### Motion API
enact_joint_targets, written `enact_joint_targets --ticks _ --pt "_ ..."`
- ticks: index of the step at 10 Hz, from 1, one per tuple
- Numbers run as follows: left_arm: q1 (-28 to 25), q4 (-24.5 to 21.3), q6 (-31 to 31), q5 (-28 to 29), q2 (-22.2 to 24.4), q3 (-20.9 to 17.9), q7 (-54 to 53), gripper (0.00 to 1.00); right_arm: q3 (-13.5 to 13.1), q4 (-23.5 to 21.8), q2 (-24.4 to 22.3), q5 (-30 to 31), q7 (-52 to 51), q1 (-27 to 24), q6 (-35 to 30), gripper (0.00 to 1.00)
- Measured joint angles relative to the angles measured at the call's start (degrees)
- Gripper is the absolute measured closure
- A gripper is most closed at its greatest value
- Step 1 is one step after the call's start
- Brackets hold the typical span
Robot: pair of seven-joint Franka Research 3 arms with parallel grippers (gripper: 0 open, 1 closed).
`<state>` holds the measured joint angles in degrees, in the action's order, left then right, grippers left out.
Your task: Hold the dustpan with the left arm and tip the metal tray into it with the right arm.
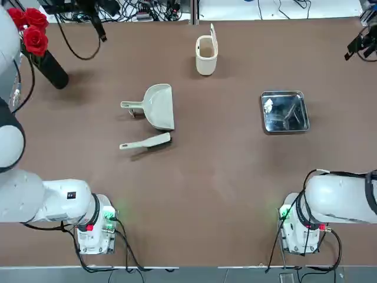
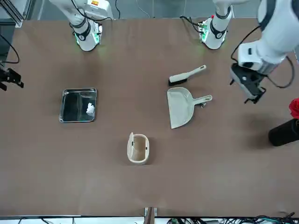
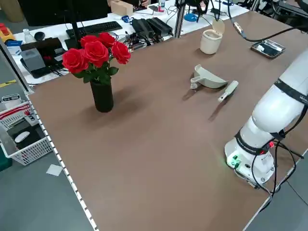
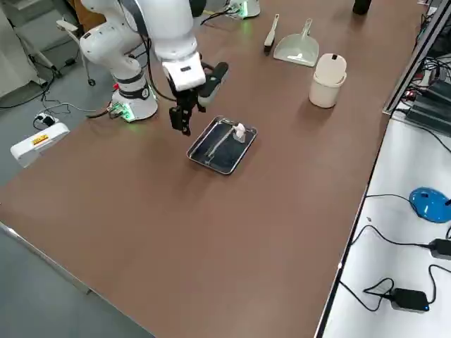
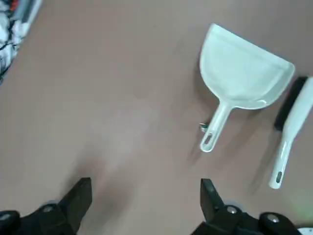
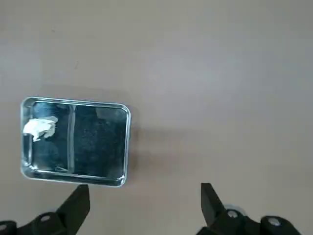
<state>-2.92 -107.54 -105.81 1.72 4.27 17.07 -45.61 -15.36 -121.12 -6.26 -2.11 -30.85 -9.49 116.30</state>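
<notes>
Dustpan [image 1: 159, 107] and metal tray [image 1: 285, 111] lie apart on the tabletop [image 1: 206, 194], ungrasped; my left gripper [image 5: 146, 196] and right gripper [image 6: 145, 198] hang wide open, empty. Grasping, holding and tipping all remain.

The wide-scooped plastic dustpan [image 1: 158, 107] was cream, and so was the slim brush handle [image 1: 136, 144], over black bristles [image 1: 160, 145]. The square metal tray [image 1: 285, 112] shone silver. The flat desk [image 1: 206, 177] was plain brown; the rose petals [image 1: 35, 40] at ten o'clock were red.
</notes>
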Motion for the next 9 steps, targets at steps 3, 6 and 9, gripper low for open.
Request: enact_joint_targets --ticks 3,6,9 --pt "-0.01 -7.53 -6.99 2.21 -1.21 3.56 -3.68 0.05 -0.23 -9.53 3.24 -3.94 -0.04 0.03 12.19 0.00" --pt "-0.10 -15.80 -11.36 2.38 -2.20 4.34 -9.21 0.07 -0.21 -10.64 10.13 -8.46 -0.14 0.07 14.82 0.00" --pt "-0.07 -24.44 -20.91 2.38 -2.32 5.78 -10.50 0.08 0.11 -10.90 16.31 -9.61 -0.36 0.27 19.09 0.00"
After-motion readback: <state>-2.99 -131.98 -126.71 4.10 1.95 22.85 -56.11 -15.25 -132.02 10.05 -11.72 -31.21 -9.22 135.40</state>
